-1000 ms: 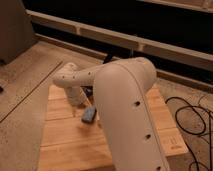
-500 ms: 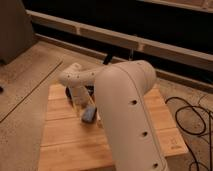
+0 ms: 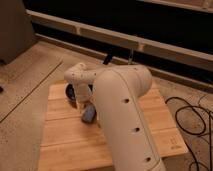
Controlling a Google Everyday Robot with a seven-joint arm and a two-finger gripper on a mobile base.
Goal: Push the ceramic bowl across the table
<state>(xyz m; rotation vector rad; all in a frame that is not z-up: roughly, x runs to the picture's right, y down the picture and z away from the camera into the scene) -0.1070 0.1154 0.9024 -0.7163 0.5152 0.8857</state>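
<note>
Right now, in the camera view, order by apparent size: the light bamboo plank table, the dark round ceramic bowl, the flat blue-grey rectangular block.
Largest: table.
Next, block and bowl look alike, so unranked: the gripper, between them, hides part of the bowl.

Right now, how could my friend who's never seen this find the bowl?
Find the light wooden table on the speckled floor, then its far left part, where the white arm bends down. The arm's hand is low there, and the ceramic bowl peeks out on its left. It is round and nearly black, unlike the flat blue-grey block nearby.
</note>
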